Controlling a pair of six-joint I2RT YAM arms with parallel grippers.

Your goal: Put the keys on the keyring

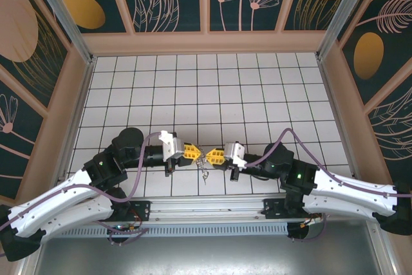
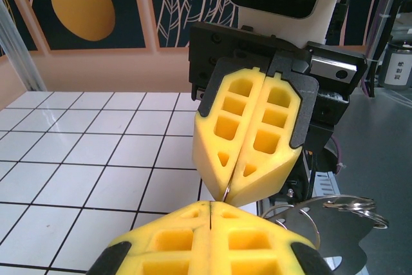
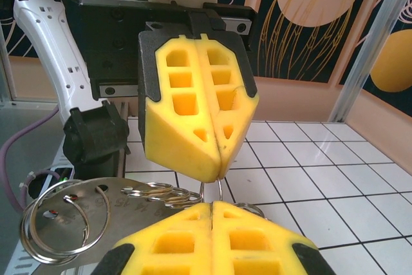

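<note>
Both grippers meet tip to tip high over the tiles near the table's front edge. My left gripper (image 1: pixel 197 154) (image 2: pixel 212 203) is shut on the keyring (image 1: pixel 204 159), a thin wire loop (image 3: pixel 220 187) that spans the small gap between the yellow fingertips. Facing it, my right gripper (image 1: pixel 210 157) (image 3: pixel 212 203) is shut on the same loop, and the wire (image 2: pixel 226 191) shows pinched between its pads. A cluster of small split rings (image 3: pixel 154 194) and a round metal tag (image 3: pixel 71 220) hang from the loop, below the grippers (image 1: pixel 205 173). The keys are out of view.
The white tiled table (image 1: pixel 212 88) stretches away behind the grippers to the wooden walls (image 1: pixel 206 42). The metal rail (image 1: pixel 206 207) with both arm bases runs along the near edge. Cables (image 1: pixel 293 136) loop over each arm.
</note>
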